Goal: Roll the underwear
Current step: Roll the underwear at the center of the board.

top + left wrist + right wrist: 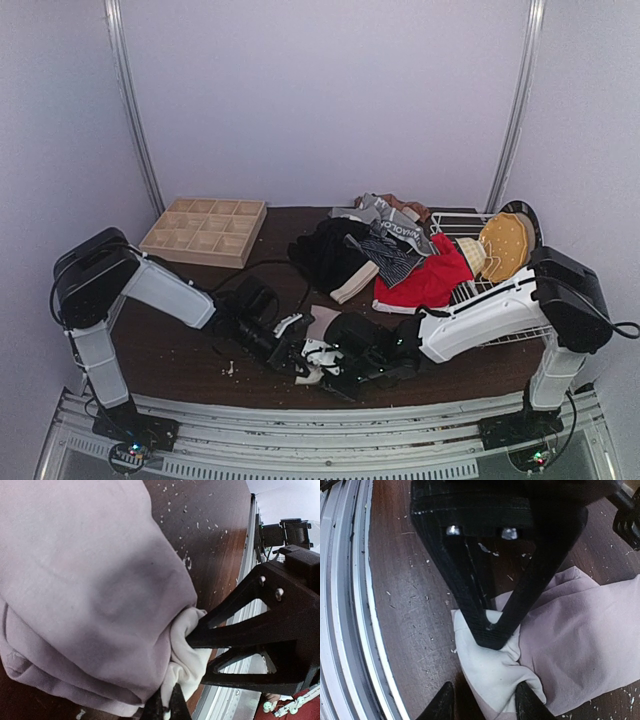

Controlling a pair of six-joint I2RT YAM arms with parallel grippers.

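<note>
A pale pink underwear [85, 580] with a white band [192, 652] lies on the dark table near the front middle [322, 322]. My left gripper [166, 706] is shut on the edge of that band; the right wrist view shows its black fingers [490, 625] pinching down from above. My right gripper [486, 700] comes in from the opposite side, jaws open around the bunched white band [490, 665]. Both grippers meet at the table's front [305, 358]. Other underwear is piled at the back right: black [328, 255], grey-striped [392, 252], red [425, 282].
A wooden grid tray [205, 230] sits at the back left. A white wire basket [470, 300] stands at the right under the right arm, with a tan round thing [503, 245] in it. Pale crumbs dot the table [200, 510]. The metal rail [350, 605] runs along the front edge.
</note>
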